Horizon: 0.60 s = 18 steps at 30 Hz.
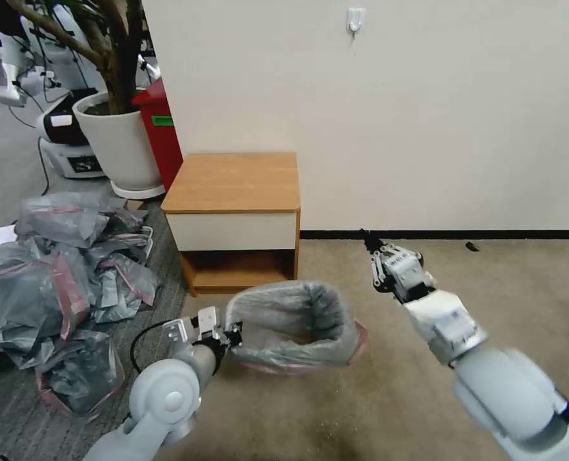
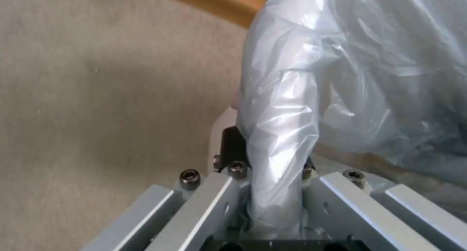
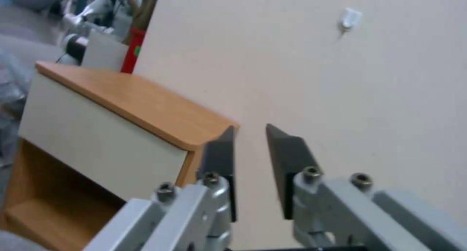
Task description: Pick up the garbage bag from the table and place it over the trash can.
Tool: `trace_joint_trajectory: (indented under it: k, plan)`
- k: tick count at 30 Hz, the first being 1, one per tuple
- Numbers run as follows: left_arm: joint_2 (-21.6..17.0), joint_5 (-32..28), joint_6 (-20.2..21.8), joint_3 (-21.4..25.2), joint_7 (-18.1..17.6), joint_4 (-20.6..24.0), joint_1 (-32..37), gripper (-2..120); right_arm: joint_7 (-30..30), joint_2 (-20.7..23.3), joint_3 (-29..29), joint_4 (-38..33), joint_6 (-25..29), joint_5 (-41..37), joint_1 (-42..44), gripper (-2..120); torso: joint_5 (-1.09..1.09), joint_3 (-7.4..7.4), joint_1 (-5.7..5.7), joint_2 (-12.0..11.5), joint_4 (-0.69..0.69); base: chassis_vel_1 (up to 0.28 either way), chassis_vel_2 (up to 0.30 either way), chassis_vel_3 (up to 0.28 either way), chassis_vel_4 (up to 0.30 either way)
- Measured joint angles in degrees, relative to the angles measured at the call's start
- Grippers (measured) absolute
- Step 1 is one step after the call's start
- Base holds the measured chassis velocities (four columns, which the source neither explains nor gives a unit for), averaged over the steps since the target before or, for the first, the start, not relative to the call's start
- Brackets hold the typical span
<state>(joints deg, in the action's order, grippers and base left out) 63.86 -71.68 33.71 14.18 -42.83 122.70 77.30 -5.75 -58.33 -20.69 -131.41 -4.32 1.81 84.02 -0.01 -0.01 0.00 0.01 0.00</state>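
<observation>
Your garbage bag (image 1: 290,323) sits lower centre of the head view, draped over the trash can, whose own walls are hidden under the plastic. Mouth gapes open; grey translucent film, crumpled, pink band showing along the bottom edge at the carpet. Left pincer (image 1: 235,334) is at the bag's left rim, clamped on a fold of it; in the left wrist view the plastic (image 2: 282,134) runs straight down between the fingers (image 2: 232,149). Right pincer (image 1: 375,251) hangs right of centre, apart from the bag, holding nothing, jaws set at a narrow gap; its dark fingertips (image 3: 287,159) point toward the wall.

Floor is beige carpet, going grey on the left. The nightstand (image 1: 233,182) stands just behind the bag against the cream wall, top bare, white drawer front, open lower shelf. Open carpet to the right and in front. Left side is crowded: heap of grey-and-pink bags (image 1: 60,275), white plant pot (image 1: 121,144) and red box (image 1: 159,128) upper left. Small wall hook (image 1: 355,19) at top.
</observation>
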Motion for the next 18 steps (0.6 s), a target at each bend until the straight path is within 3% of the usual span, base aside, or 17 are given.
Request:
trace_joint_trajectory:
  k: [3,5,7,9,11,18]
  plan:
    - [0.01,-1.01,0.44,-0.23,-0.97,-0.93,-0.33,1,-0.24,-2.25,0.14,0.07,0.43,0.9,0.95,28,0.0,0.0,0.0,0.0,0.01,0.0,0.0,0.0,0.0]
    - [-0.27,-2.0,0.88,-0.53,-2.03,-1.68,-1.04,1,-0.27,-3.87,0.51,0.24,0.45,1.45,1.29,39,0.0,0.0,0.0,0.0,0.0,0.0,0.0,0.0,0.0]
    - [-0.4,-2.05,0.96,-0.61,-2.2,-1.93,-1.2,1,-0.27,-4.28,0.67,0.34,0.45,1.6,1.38,41,0.0,0.0,0.0,0.0,0.0,0.0,0.0,0.0,0.0]
    - [-0.92,-2.31,1.42,-1.09,-2.44,-2.89,-1.63,1,-0.25,-5.16,1.13,0.8,0.45,2.11,1.48,53,0.0,0.0,0.0,0.0,0.01,0.0,0.0,0.0,0.0]
    - [-0.97,-2.33,1.47,-1.19,-2.45,-3.1,-1.71,1,-0.25,-5.25,1.18,0.89,0.45,2.17,1.45,56,0.0,0.0,0.0,0.0,0.01,0.0,0.0,0.0,0.0]
    - [-1.23,-2.41,2.09,-2.17,-2.91,-5.29,-2.46,1,-0.72,-4.36,0.9,2.05,0.23,1.6,-0.04,86,0.01,0.01,0.0,0.0,0.01,0.0,0.0,0.0,0.0]
